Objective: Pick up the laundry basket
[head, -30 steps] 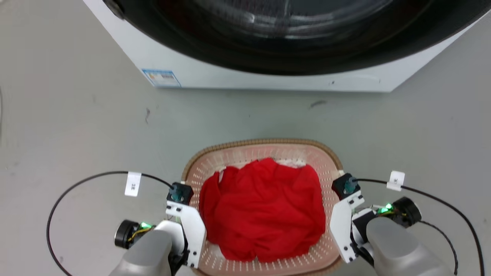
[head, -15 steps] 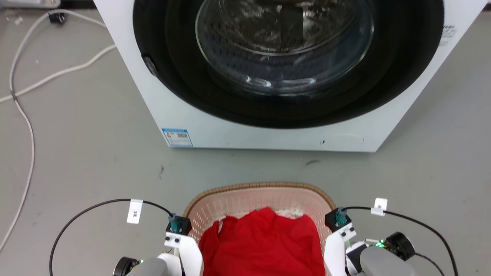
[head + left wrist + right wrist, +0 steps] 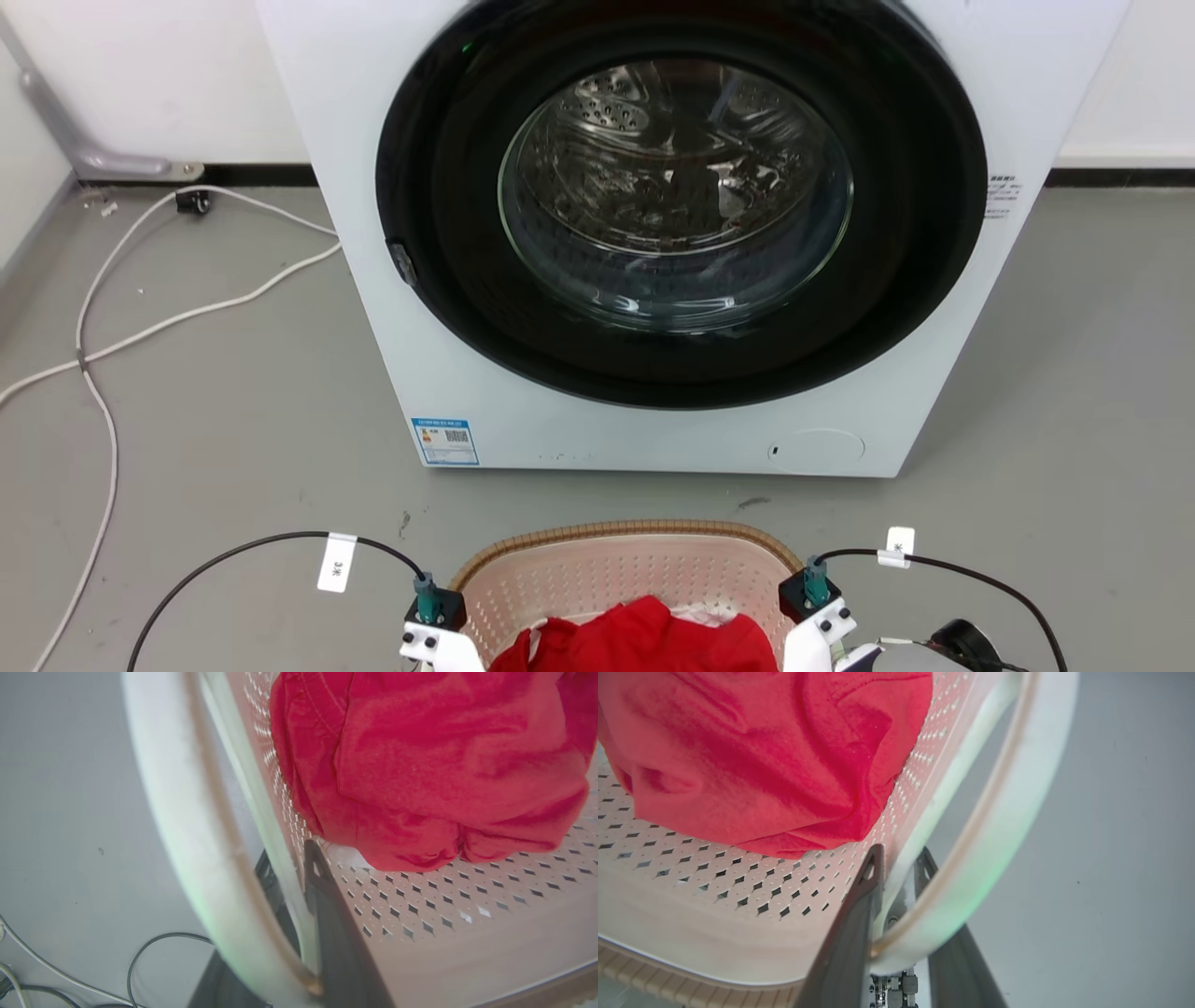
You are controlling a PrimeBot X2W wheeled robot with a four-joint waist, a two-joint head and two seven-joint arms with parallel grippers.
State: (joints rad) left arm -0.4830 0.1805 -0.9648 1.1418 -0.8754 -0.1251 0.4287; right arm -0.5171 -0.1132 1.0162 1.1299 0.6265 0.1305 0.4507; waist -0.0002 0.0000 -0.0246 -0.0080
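The laundry basket point(image 3: 607, 574), cream-pink and perforated with a brown woven rim, lies at the bottom edge of the head view with a red garment point(image 3: 644, 642) inside. My two wrists point(image 3: 431, 627) point(image 3: 814, 607) flank its sides. In the left wrist view my left gripper point(image 3: 293, 873) is shut on the basket's side wall point(image 3: 420, 952), one dark finger inside and one outside, under the white handle point(image 3: 187, 826). In the right wrist view my right gripper point(image 3: 899, 862) is likewise shut on the opposite wall point(image 3: 714, 914), beside the white handle point(image 3: 999, 826). The red garment point(image 3: 420, 765) point(image 3: 761, 756) fills the basket's middle.
A white front-loading washer point(image 3: 653, 443) with a shut round glass door point(image 3: 674, 191) stands just beyond the basket. White cables point(image 3: 103, 347) trail over the grey floor at the left. Black wrist cables point(image 3: 243, 551) loop out on both sides.
The head camera has swung upward: the washer has slid down the picture and the basket has sunk to the bottom edge. Both wrists stay at the basket's sides.
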